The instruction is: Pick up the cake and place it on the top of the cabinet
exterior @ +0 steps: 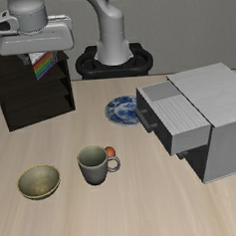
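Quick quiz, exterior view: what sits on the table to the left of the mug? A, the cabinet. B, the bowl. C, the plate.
B: the bowl lies at the exterior view's left of the mug, apart from it.

No text, label, brand, number or sign can be read anywhere.

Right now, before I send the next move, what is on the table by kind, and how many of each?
Bowl: 1
Mug: 1
Plate: 1
Egg, the small reddish thing beside the mug: 1
Cabinet, one drawer pulled out: 1
Dark shelf unit: 1
Total: 6
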